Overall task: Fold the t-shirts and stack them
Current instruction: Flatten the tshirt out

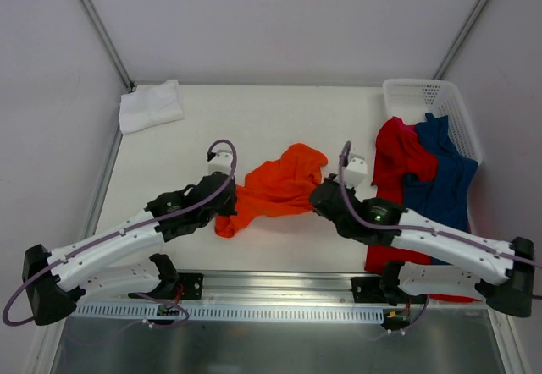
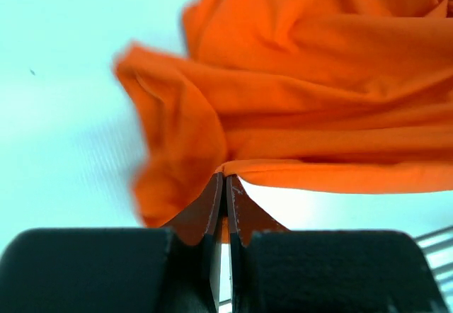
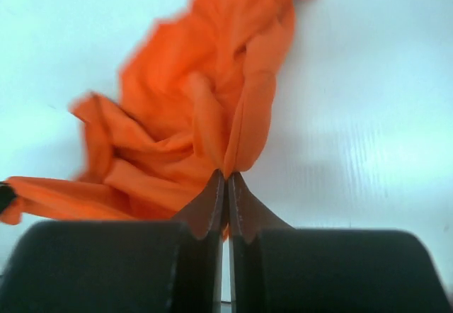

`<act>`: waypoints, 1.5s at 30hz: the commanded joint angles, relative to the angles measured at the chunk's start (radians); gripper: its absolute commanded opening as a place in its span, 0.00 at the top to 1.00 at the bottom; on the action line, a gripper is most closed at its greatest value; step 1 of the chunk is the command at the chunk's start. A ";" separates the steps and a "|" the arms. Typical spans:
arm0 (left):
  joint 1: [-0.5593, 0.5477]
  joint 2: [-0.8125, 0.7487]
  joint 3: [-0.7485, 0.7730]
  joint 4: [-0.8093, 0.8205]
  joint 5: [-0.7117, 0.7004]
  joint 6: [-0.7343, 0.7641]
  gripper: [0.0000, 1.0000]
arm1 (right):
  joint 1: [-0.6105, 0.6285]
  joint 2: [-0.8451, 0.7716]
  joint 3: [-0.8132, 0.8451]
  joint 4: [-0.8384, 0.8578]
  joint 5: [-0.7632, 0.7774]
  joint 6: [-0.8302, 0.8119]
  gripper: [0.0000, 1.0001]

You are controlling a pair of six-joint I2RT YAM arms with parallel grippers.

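A bright orange t-shirt lies crumpled in the middle of the table between my two arms. My left gripper is shut on its left edge; in the left wrist view the orange t-shirt has a fold pinched between the closed jaws of the left gripper. My right gripper is shut on its right edge, and the right wrist view shows the orange t-shirt bunched into the closed right gripper. A red t-shirt and a dark blue t-shirt hang over the basket's near side. A folded white t-shirt sits at the far left corner.
A white perforated basket stands at the far right corner of the white table. Metal frame posts rise at the back corners. A rail runs along the near edge by the arm bases.
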 commanded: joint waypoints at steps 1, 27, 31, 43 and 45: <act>-0.007 -0.062 0.077 -0.144 -0.001 0.073 1.00 | 0.000 -0.135 0.099 -0.254 0.134 -0.099 1.00; -0.007 -0.228 0.779 -0.469 -0.073 0.301 1.00 | 0.000 -0.142 0.920 -0.430 -0.225 -0.746 0.99; -0.006 -0.227 0.690 -0.468 -0.128 0.290 1.00 | 0.000 -0.119 0.767 -0.298 -0.160 -0.714 1.00; -0.007 -0.175 0.271 -0.408 -0.341 0.189 1.00 | -0.051 0.313 0.342 0.063 -0.178 -0.524 1.00; -0.007 -0.157 0.266 -0.408 -0.356 0.194 1.00 | -0.069 0.451 0.357 0.094 -0.189 -0.521 1.00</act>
